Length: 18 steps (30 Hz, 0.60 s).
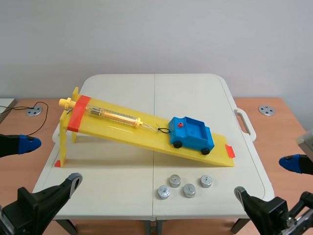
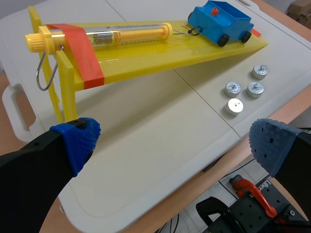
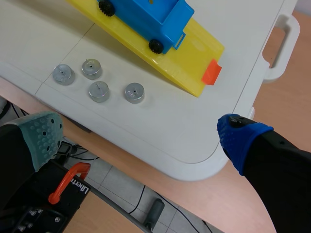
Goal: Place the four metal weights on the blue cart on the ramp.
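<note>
The left tool [image 2: 175, 143] hung wide open and empty over the near edge of the counter [image 1: 107, 164], at about 7 o'clock from the yellow ramp [image 1: 122, 128]. The right tool [image 3: 141, 136] hung equally wide and empty at about 4 o'clock from the four metal weights [image 1: 189, 190]. The weights sat in a loose cluster on the counter, near one another, just off the ramp's low edge at about 6 o'clock from the blue cart [image 1: 191, 133]. The cart rested on the ramp's lower end, its open bed empty, hooked by a thin wire to a clear tube [image 1: 115, 116] lying up the slope. None of the weights had been loaded, so the task seemed to be at its very first pick. The next move probably called for the left tool to come down over one outer weight, narrow onto its sides clear of its neighbours, and set it gently into the bed so the cart did not roll.
</note>
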Available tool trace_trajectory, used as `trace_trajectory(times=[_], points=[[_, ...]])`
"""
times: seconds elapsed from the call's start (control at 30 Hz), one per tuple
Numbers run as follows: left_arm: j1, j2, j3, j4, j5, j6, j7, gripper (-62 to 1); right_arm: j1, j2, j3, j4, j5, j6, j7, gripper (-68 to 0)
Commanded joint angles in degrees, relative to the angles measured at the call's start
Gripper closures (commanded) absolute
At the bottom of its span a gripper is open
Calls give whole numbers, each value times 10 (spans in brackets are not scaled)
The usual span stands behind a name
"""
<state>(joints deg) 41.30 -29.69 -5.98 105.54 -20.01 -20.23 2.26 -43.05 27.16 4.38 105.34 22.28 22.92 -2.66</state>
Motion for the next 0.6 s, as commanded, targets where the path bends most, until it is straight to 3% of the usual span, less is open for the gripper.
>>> trace_trajectory(times=[0.0, 0.57], points=[[14, -8, -10, 43, -42, -9, -87, -623, 12, 27, 24, 49, 23, -6, 65, -661], [-16, -8, -10, 42, -42, -10, -73, -623, 12, 27, 24, 49, 23, -6, 65, -661]])
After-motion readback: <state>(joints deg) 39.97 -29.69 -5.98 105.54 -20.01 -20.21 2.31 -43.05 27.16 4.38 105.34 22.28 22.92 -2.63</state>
